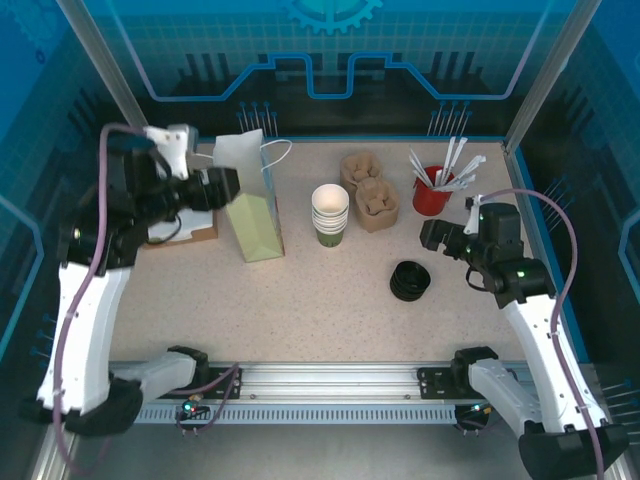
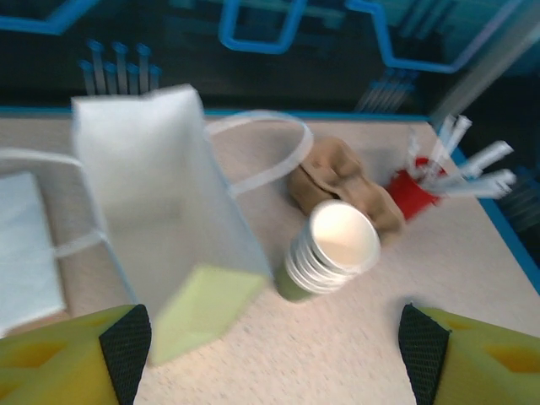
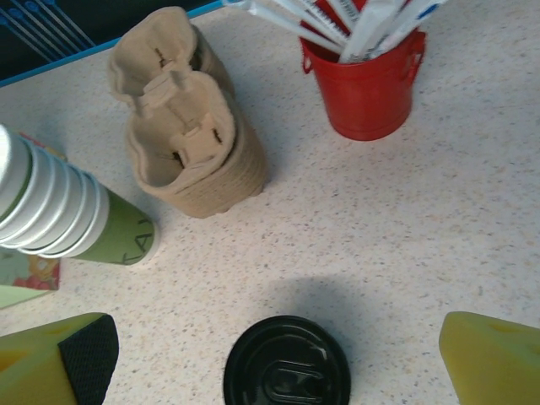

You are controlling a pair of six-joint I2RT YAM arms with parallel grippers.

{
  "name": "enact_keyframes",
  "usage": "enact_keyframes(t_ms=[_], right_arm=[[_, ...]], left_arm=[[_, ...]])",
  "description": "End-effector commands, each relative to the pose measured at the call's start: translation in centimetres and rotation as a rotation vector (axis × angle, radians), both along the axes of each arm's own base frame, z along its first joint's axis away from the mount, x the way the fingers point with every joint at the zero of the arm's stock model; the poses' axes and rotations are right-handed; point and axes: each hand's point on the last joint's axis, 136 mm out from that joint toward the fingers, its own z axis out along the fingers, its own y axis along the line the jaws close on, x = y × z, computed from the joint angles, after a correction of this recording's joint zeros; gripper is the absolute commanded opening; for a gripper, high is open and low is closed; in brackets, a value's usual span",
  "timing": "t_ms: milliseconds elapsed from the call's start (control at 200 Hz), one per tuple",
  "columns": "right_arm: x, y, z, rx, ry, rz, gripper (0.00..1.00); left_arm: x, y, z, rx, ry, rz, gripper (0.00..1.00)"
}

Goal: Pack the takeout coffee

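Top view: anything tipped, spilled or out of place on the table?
Nothing stands out. The bag stands upright and open, the cups, lids and carriers sit in neat stacks, and the red bucket is upright.

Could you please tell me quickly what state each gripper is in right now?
Left gripper: open, holding nothing.
Right gripper: open, holding nothing.

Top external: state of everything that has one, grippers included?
paper bag, upright, mouth open
cup stack, upright, lidless
black lid stack, loose on the table, on no cup
cardboard carriers, stacked, empty
red bucket, upright, holding wrapped sticks
left gripper, open, holding nothing
right gripper, open, holding nothing
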Motion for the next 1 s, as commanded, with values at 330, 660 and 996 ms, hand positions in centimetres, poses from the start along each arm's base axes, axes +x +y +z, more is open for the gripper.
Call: enact_keyframes(t_ms=[330,660,996], right_arm=[[2.1,6.5,2.6,0.144,0.04,0.152,0.85],[6.6,13.4,2.1,0.124,0.117,0.275,0.6],[12.0,19.7,0.2,0.144,0.22,0.36,0.46]], left_arm=[[-5.8,-7.8,-10.6,-0.27,0.226,-0.183,0.79],[-2.4,-6.7,-16.7,-0.264,0.15,-0.02,0.83],[-1.7,-5.8,-21.4,-0.254,0.199,0.073,0.92]])
